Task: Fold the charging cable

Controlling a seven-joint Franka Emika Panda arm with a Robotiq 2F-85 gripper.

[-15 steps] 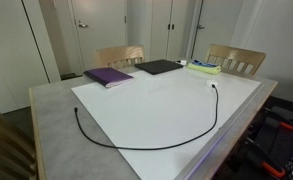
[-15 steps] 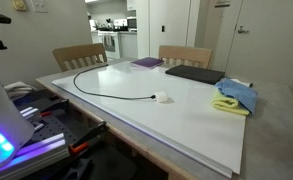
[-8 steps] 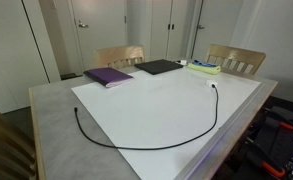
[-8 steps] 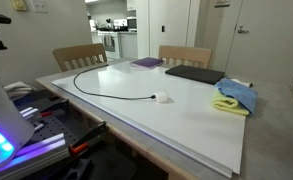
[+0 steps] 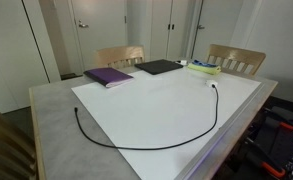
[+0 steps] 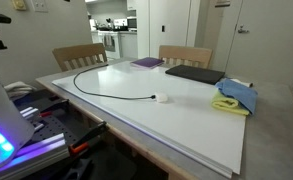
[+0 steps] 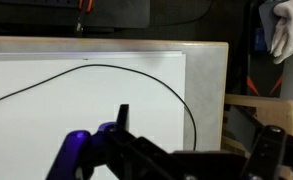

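The charging cable [image 5: 146, 148] is a thin black cord lying in a wide open curve on the white board [image 5: 156, 105]. Its small white plug [image 5: 214, 86] rests near the board's far side. In an exterior view the cable [image 6: 96, 92] loops round to the plug [image 6: 162, 98]. The wrist view looks down on an arc of the cable [image 7: 136, 72] near the board's edge. My gripper [image 7: 196, 140] shows only there, as dark fingers set wide apart at the bottom of the frame. It hangs above the cable, open and empty. The arm's white base shows at the left edge of the second exterior view.
A purple book [image 5: 108, 76] and a black flat pad [image 5: 159, 67] lie at the far side of the table. A blue and yellow cloth [image 6: 236, 96] lies beside the pad. Two wooden chairs [image 5: 121, 56] stand behind the table. Equipment sits below the table edge [image 6: 46, 120].
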